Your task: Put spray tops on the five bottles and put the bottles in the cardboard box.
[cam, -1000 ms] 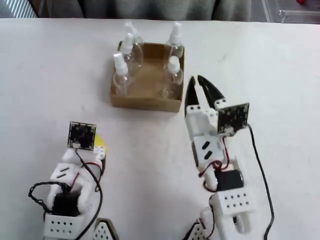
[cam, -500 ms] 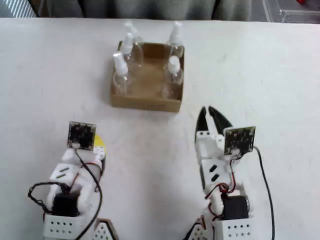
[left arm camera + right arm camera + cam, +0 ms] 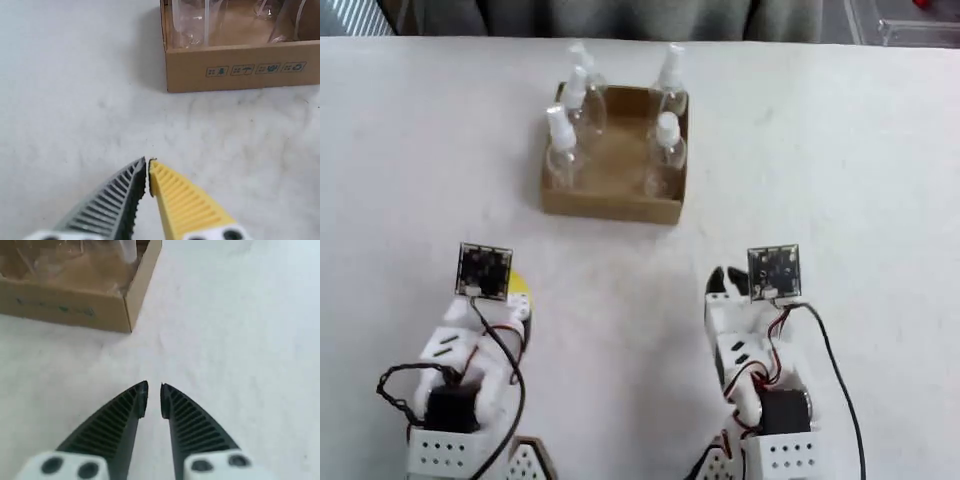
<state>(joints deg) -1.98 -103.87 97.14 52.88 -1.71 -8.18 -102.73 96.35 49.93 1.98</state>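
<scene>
Cardboard box sits toward the middle of the desk's far edge. Five clear bottles stand upright in it, each already wearing a white spray top: three down the box's left side and two down its right. The rearmost on the left sits so close to the back wall that I cannot tell for certain it is inside.

The change is all in the right arm. A second ago its tool was stretched out just beside the box's near right corner with the black fingers parted in a small V. It has since drawn straight back toward the desk's near edge and folded in by its own base. In the right wrist view the right tool is all but closed, a thin slit between the tips, holding nothing. The box corner is now well apart from it.

The left arm has not stirred. Its left tool is pinched tip to tip, empty, and aimed at the bare desk short of the box wall.

The box and bottles have not shifted during the retreat. I judge the work finished, with both arms parked.
</scene>
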